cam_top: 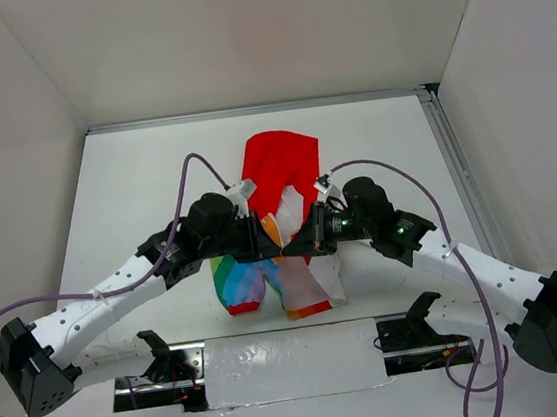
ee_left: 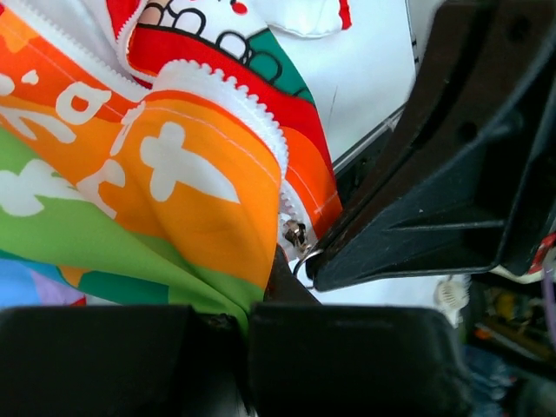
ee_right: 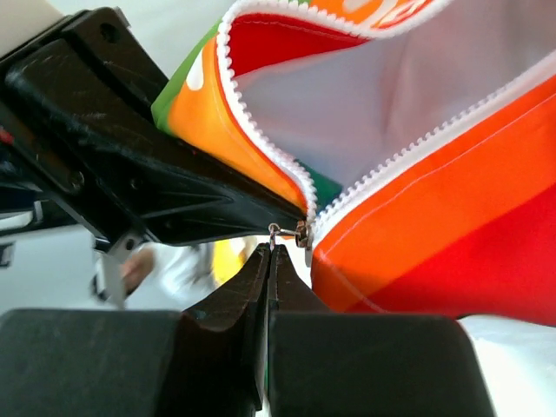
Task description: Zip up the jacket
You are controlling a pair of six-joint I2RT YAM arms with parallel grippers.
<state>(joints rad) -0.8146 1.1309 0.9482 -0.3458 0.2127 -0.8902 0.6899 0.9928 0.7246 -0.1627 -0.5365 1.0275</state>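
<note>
The jacket [cam_top: 276, 168] lies open, hood well beyond its zipper slider [ee_right: 301, 233]. The left gripper [ee_left: 248, 320] is clamped on fabric just beside the slider. The right gripper [ee_right: 268, 261] is pressed together at the slider's thin pull ring [ee_right: 273, 229], though I cannot tell whether it holds it. With so slight a bite the ring may slip free, or bunched fabric may jam the slider.

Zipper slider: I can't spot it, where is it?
The zipper slider sits mid-frame in the right wrist view, where the jacket teeth meet, just above the right gripper, jaws shut.
</note>
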